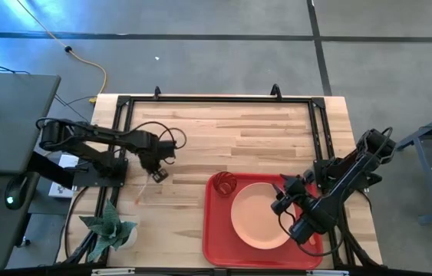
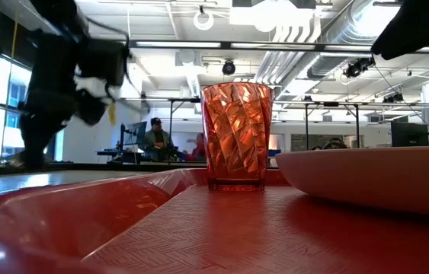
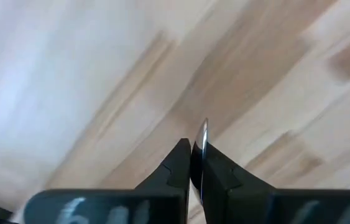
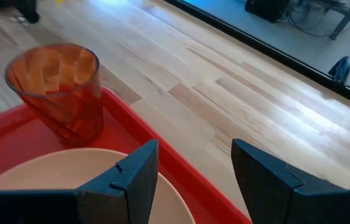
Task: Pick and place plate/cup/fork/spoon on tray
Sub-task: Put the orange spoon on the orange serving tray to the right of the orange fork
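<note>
The red tray lies at the table's near right. The peach plate lies in it, and the orange-red cup stands upright in its far left corner; it also shows in the low view. My left gripper is left of the tray, above the bare wood, shut on a thin silver utensil seen edge-on; fork or spoon, I cannot tell. A faint slim orange streak shows just near of it. My right gripper is open and empty over the plate's far right rim. My left gripper pinches the silver metal piece between its two fingers, which are closed flat on its two faces. A short silver end sticks out past the fingertips. The utensil is clear of the wood in the wrist view; its other end is hidden behind the fingers.
A black frame rail runs round the table. A green plant stands at the near left corner. Bare wood lies between my left gripper and the tray. People sit in the room beyond the table.
</note>
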